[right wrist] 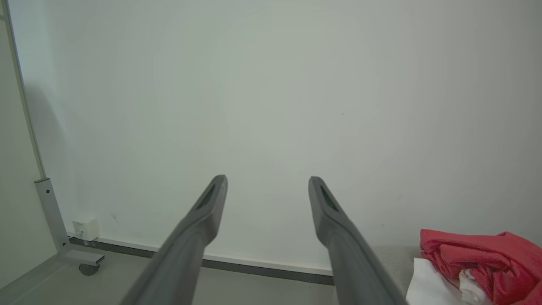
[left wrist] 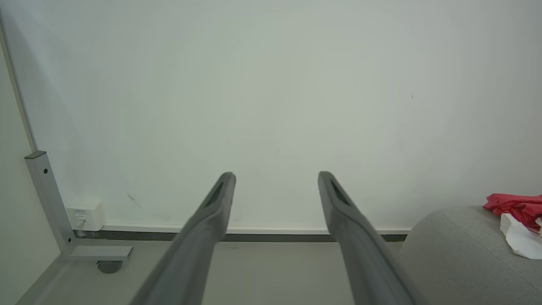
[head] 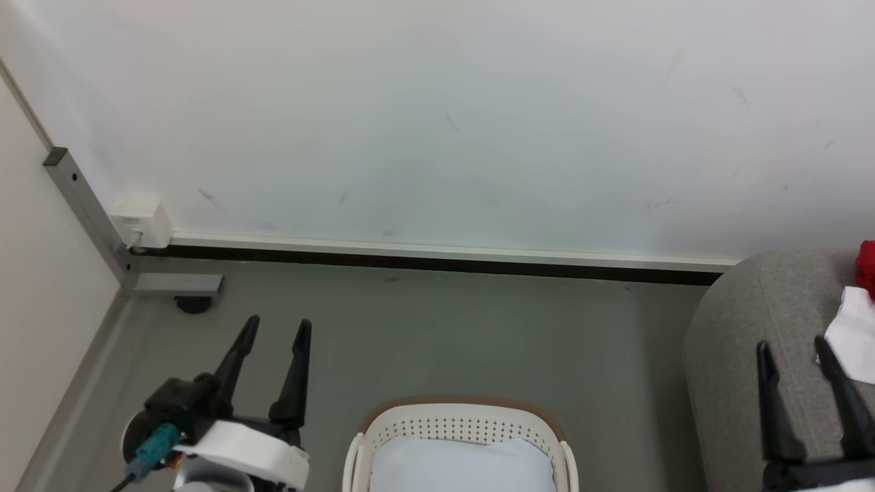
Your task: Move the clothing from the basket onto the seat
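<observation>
Here the left gripper (head: 280,321) hangs spread, empty, left of the basket (head: 465,404); right of it the right gripper (head: 791,343), likewise spread, hovers by the seat (head: 745,328) bearing the clothing (head: 858,331).

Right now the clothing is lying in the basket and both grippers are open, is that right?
One thing is wrong: the head view shows the clothing lying on the seat, not in the basket. The left gripper and right gripper are both open, as you said.
</observation>
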Available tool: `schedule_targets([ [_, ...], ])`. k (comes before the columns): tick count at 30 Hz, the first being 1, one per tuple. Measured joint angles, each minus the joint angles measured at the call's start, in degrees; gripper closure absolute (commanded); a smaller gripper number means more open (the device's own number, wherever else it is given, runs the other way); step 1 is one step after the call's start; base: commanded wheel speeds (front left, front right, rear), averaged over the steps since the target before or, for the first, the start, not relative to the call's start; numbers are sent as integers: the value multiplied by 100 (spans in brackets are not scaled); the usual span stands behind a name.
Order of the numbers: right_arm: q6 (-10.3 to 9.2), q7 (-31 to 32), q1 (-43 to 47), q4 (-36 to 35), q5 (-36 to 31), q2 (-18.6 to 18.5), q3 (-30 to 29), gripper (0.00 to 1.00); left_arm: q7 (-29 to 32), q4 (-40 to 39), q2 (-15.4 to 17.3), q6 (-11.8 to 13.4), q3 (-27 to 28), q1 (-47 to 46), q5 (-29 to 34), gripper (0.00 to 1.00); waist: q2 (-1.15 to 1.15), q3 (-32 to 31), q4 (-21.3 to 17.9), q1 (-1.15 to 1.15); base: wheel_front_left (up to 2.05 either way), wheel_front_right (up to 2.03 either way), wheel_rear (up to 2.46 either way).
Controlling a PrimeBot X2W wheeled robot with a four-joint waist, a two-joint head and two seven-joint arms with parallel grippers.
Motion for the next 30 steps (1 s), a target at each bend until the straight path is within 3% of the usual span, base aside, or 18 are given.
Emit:
schedule_targets([
  [8,-1,-78,469,171,-59,442,26,0,0,93,-277,-157,294,315,389,0,0,66,-33,1,0,0,0],
  [17,-1,-79,460,304,0,464,181,0,0,78,-457,-202,404,409,553,0,0,104,-95,1,0,0,0],
  [30,-1,-79,408,292,25,456,223,0,0,93,-436,-203,281,415,431,0,0,114,-143,1,0,0,0],
])
